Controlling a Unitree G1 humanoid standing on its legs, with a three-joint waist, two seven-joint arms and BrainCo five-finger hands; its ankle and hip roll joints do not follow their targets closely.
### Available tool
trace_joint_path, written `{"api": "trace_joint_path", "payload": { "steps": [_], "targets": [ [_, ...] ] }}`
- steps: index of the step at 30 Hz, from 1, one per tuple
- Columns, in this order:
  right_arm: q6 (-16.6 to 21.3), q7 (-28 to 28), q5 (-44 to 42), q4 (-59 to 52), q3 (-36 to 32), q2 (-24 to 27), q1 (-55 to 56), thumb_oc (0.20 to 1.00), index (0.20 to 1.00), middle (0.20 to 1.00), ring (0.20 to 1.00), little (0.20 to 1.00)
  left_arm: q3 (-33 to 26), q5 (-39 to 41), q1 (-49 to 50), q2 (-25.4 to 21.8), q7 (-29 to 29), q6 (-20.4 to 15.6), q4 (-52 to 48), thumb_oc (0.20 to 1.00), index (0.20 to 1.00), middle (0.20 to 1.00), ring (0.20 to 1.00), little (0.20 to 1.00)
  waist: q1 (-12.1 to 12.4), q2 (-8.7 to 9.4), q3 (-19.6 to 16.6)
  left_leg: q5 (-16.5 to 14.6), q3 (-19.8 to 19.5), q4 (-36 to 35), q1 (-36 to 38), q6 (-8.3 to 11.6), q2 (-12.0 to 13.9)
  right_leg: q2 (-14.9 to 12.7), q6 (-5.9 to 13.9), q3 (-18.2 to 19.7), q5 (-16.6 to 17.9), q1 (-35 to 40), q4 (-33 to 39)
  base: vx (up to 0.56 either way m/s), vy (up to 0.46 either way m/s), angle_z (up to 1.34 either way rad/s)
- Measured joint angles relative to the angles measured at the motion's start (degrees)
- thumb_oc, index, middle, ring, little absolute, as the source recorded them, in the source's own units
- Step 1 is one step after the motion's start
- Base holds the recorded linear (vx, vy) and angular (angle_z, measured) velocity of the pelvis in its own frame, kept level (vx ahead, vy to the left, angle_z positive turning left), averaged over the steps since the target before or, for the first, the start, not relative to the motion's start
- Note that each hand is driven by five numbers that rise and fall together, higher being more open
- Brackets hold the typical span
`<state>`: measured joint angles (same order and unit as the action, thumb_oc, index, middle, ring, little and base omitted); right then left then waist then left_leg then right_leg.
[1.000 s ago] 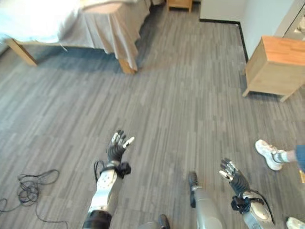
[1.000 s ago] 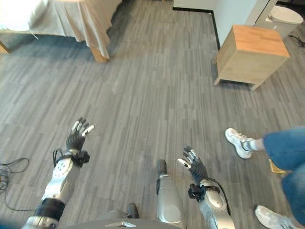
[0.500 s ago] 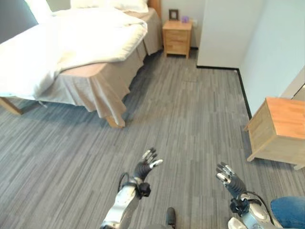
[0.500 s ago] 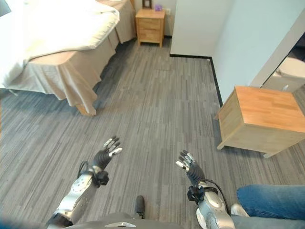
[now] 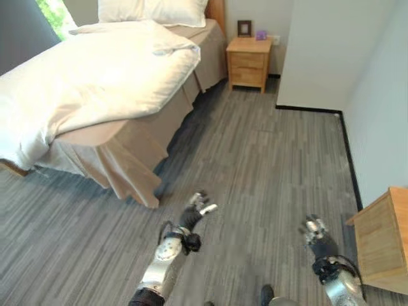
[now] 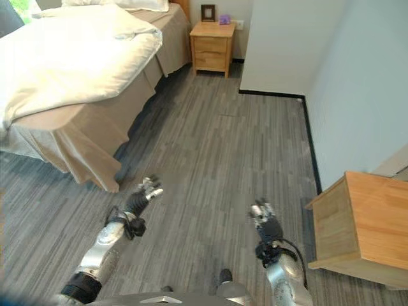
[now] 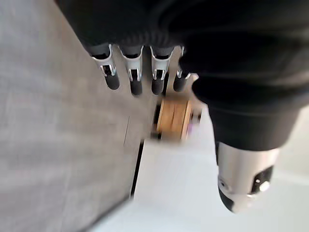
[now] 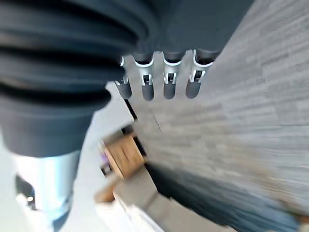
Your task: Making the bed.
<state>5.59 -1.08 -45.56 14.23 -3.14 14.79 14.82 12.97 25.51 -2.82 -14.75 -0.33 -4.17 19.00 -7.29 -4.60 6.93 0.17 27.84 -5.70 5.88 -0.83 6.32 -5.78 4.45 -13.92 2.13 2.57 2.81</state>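
Robot is standing on grey plank floor (image 5: 268,166), well apart from the bed (image 5: 115,121); nothing of the bed is being touched. White duvet (image 5: 95,76) is lying rumpled and skewed across the mattress, bunching toward the near corner and leaving a bare strip of tan sheet at the foot, so straightening is not yet begun. 2 white pillows are sitting at the headboard end. Tan bed skirt (image 5: 121,166) is hanging to the floor at the near corner. Left hand (image 5: 195,211) is reaching forward over the floor, fingers straight and spread, holding nothing; right hand (image 5: 315,232) is doing likewise, fingers extended, empty. Judgement: arms are held out for balance or approach, not for gripping. Open floor is lying between robot and bed corner. Wooden nightstand (image 5: 250,58) is standing beside the headboard against the wall; a second wooden cabinet (image 6: 357,226) is crowding the robot's right side.
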Motion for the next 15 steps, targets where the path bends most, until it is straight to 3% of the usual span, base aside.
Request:
{"api": "trace_joint_path", "payload": {
  "steps": [2, 3, 5, 7, 8, 9, 10, 11, 13, 14, 15],
  "targets": [
    [0.5, 1.3, 0.6, 0.4, -0.9, 1.5, -0.1, 1.0, 1.0, 1.0, 1.0, 1.0, 0.0, 0.0, 0.1, -0.1, 0.2, -0.1, -0.4, 1.0, 1.0, 1.0, 1.0, 1.0, -0.1, -0.37, -0.2, 1.1, -1.2, 0.4, -0.3, 1.91, -1.3, -1.4, 1.45, -1.7, -1.4, -0.8, -2.0, -0.05, 0.175, 0.71],
    [0.6, 1.7, 0.6, 0.4, -0.3, 1.8, -0.7, 1.0, 1.0, 1.0, 1.0, 1.0, -0.1, 0.0, 0.2, -0.3, 0.4, -0.1, -0.5, 1.0, 1.0, 1.0, 1.0, 1.0, 0.3, -0.68, -0.4, 1.1, -1.6, 0.3, -0.3, 1.92, -1.9, -2.3, 1.98, -1.7, -1.8, -1.0, -3.1, -0.04, 0.177, 0.22],
    [0.7, 1.9, 0.8, 0.3, 2.3, 1.9, -2.8, 1.0, 1.0, 1.0, 1.0, 1.0, -1.1, 0.2, 0.8, -0.8, 1.2, -0.2, -2.0, 1.0, 1.0, 1.0, 1.0, 1.0, 0.6, 0.32, 0.0, 0.8, -2.9, 0.4, -0.1, 1.43, -3.7, -4.4, 3.21, -2.3, -2.8, -1.6, -5.7, -0.05, 0.223, 0.27],
    [0.3, 1.8, 3.1, 0.4, 4.2, 2.1, -4.4, 1.0, 1.0, 1.0, 1.0, 1.0, -4.0, 0.2, 1.8, -1.7, 1.9, -0.3, -2.8, 1.0, 1.0, 1.0, 1.0, 1.0, 3.0, 2.69, 0.4, 0.3, -3.8, 0.4, 0.3, 0.36, -5.3, -6.8, 3.98, -3.0, -4.1, -2.5, -10.2, -0.07, 0.338, 0.25],
    [0.3, 1.8, 4.1, 0.5, 5.1, 2.0, -5.6, 1.0, 1.0, 1.0, 1.0, 1.0, -5.3, 0.2, 3.0, -2.1, 2.5, -0.4, -2.7, 1.0, 1.0, 1.0, 1.0, 1.0, 4.0, 3.36, 0.7, 0.1, -4.6, 0.4, 0.2, -0.41, -6.2, -8.3, 4.45, -3.5, -4.9, -3.4, -14.4, -0.1, 0.287, 0.77],
    [0.3, 1.7, 6.2, 0.7, 6.1, 2.7, -6.7, 1.0, 1.0, 1.0, 1.0, 1.0, -7.2, 0.3, 2.8, -0.3, 2.8, -0.6, -1.0, 1.0, 1.0, 1.0, 1.0, 1.0, 3.8, 3.75, 1.7, -1.3, -8.1, 2.0, 0.3, -1.87, -6.7, -12.1, 5.59, -3.6, -5.9, -7.5, -29.2, -0.06, 0.105, 1.53],
    [0.0, 0.7, 7.4, 1.6, 8.5, 1.9, -7.5, 1.0, 1.0, 1.0, 1.0, 1.0, -7.1, 0.4, 5.9, -1.5, 3.7, -1.2, -1.8, 1.0, 1.0, 1.0, 1.0, 1.0, 5.4, 4.38, 1.5, -1.7, -11.6, 1.6, 2.0, -2.78, -7.5, -13.2, 5.78, 0.2, -6.1, -10.5, -37.7, 0.05, -0.038, 1.5],
    [0.0, 0.3, 7.4, 1.8, 9.1, 0.7, -8.3, 1.0, 1.0, 1.0, 1.0, 1.0, -7.5, 0.4, 7.3, -2.6, 4.0, -1.7, -2.3, 1.0, 1.0, 1.0, 1.0, 1.0, 7.2, 5.37, 1.4, -1.7, -12.1, 1.6, 1.7, -2.73, -8.0, -12.4, 5.71, 2.9, -6.2, -12.5, -39.1, 0.12, -0.049, 1.25],
    [0.3, -0.8, 7.4, 1.7, 9.6, -0.5, -9.9, 1.0, 1.0, 1.0, 1.0, 1.0, -9.0, 0.9, 8.7, -4.6, 4.2, -1.7, -1.6, 1.0, 1.0, 1.0, 1.0, 1.0, 6.8, 5.92, 1.4, -1.7, -18.6, 3.2, -1.2, -2.65, -8.1, -5.0, 5.66, 14.4, -8.9, -13.5, -32.6, 0.14, -0.082, 1.29],
    [0.2, -0.9, 7.4, 2.0, 9.6, -0.3, -9.9, 1.0, 1.0, 1.0, 1.0, 1.0, -9.0, 0.9, 9.1, -4.7, 4.1, -1.6, -1.5, 1.0, 1.0, 1.0, 1.0, 1.0, 6.5, 5.59, 1.6, -1.6, -20.3, 2.9, -1.4, -2.61, -8.1, -2.8, 5.52, 16.2, -9.3, -12.5, -26.0, 0.12, -0.119, 1.59],
    [0.1, -1.0, 7.4, 2.2, 9.5, -0.2, -9.9, 1.0, 1.0, 1.0, 1.0, 1.0, -9.2, 1.0, 9.5, -4.8, 4.1, -1.6, -1.6, 1.0, 1.0, 1.0, 1.0, 1.0, 6.4, 5.42, 1.6, -0.5, -19.9, 1.9, -1.2, -1.14, -8.0, -3.4, 4.7, 12.1, -8.8, -12.1, -20.1, 0.11, -0.105, 1.21]
  ]
}}
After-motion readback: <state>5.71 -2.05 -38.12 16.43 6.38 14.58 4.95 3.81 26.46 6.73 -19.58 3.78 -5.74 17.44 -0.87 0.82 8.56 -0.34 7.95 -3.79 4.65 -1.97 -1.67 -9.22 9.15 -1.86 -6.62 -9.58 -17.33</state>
